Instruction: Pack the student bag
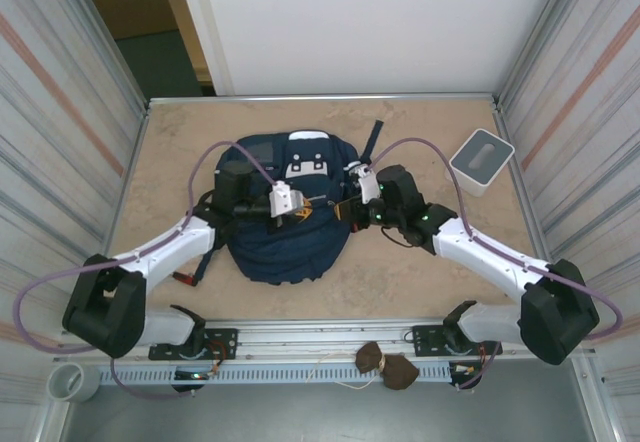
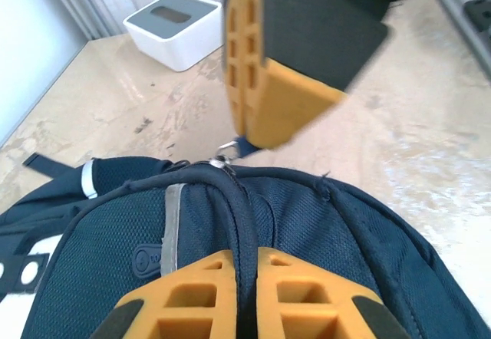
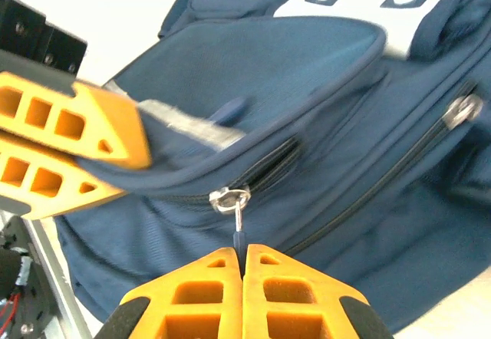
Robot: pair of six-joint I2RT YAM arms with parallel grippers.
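The student bag [image 1: 290,232], navy-blue with a white buckle patch, lies flat in the middle of the table. My left gripper [image 2: 245,258] is shut on a raised fold of the bag's fabric [image 2: 238,201] beside the zip opening. Over the bag's middle, the left gripper [image 1: 315,203] faces the right gripper [image 1: 348,208]. My right gripper [image 3: 244,251] is shut on the blue tab of the zipper pull [image 3: 241,228], just below the silver slider [image 3: 229,198]. The left gripper's orange fingers [image 3: 69,147] pinch the flap to the left of the slider.
A white box [image 1: 482,160] stands at the table's right side, beyond the bag [image 2: 173,28]. Corrugated metal walls close in both sides. Two brown pieces [image 1: 388,365] lie on the front rail, and a white cup [image 1: 70,382] sits at the near left corner.
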